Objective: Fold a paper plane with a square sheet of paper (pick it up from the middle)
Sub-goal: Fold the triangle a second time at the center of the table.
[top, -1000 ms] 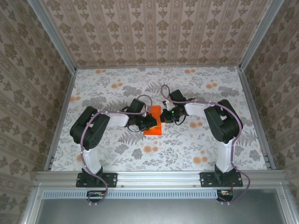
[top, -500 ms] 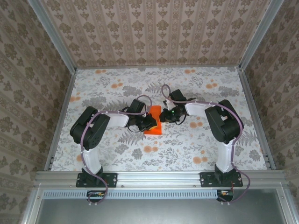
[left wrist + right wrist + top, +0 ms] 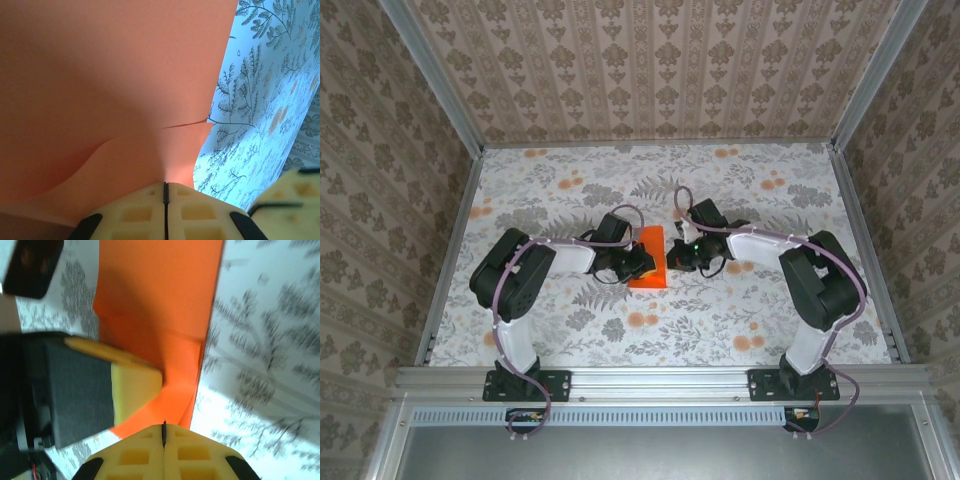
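The flower-printed table (image 3: 550, 200) spread wide under both arms, and near its middle lay the orange sheet of paper (image 3: 652, 240), folded narrow, one flap edge showing; the left gripper (image 3: 165, 186) sat at its left side, fingers pressed tight together, tips against the paper; the right gripper (image 3: 164, 426), likewise squeezed together, hovered just off the sheet's right edge. Whether the left one actually nipped the paper, I couldn't tell.

Robot test booth dressed like a home.
Damask-print panels (image 3: 650, 70) stand at 9, 12 and 3 o'clock; aluminium posts (image 3: 433, 68) frame the flower-print table (image 3: 570, 340); a metal mounting rail (image 3: 660, 380) crosses 6 o'clock.
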